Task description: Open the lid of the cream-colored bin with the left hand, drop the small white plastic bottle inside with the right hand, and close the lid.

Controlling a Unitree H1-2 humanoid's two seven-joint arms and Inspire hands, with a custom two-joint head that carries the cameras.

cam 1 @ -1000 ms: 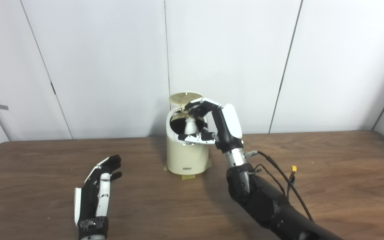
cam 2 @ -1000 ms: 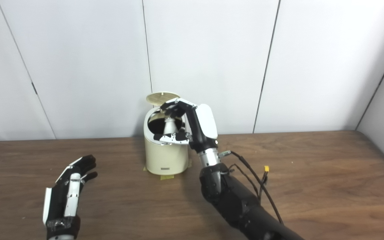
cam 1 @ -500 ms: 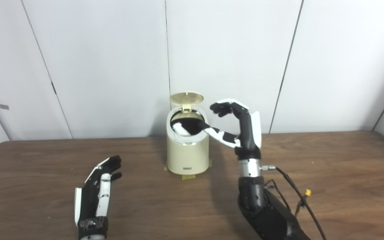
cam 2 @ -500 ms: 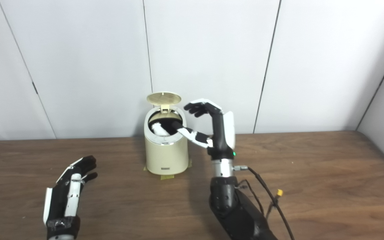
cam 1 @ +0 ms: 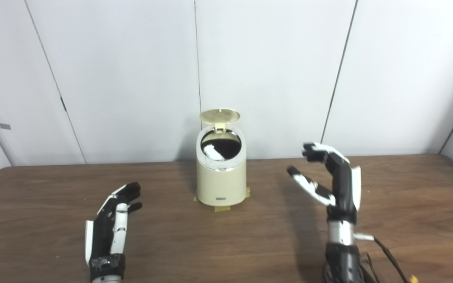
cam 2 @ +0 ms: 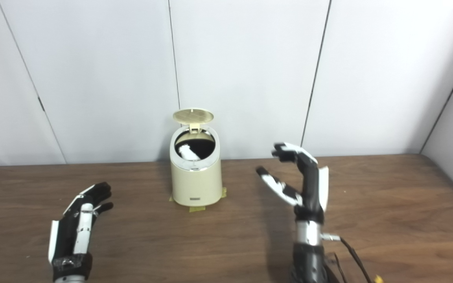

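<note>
Progress check: you are looking at the cream-colored bin [cam 1: 221,179] standing at the centre of the frame on the brown surface [cam 1: 226,243], with its lid [cam 1: 219,115] tipped up and back on the hinge, so the opening step is reading as done. The small white plastic bottle [cam 1: 211,151] is lying inside the bin, showing pale against the dark interior at the left of the opening; the drop is reading as done too.

Your right hand [cam 1: 334,181] is hovering at the right of centre, well apart from the bin, holding nothing, with its fingers [cam 1: 316,152] curled forward but spread away from the thumb. Your left hand [cam 1: 110,228] is hovering at the lower left of the frame, upright and raised above the surface, fingers loosely apart and gripping nothing, also well apart from the bin.

What is remaining, judging from this: the lid is standing open, so the closing step is not yet done. Neither hand is touching the lid at present.
</note>
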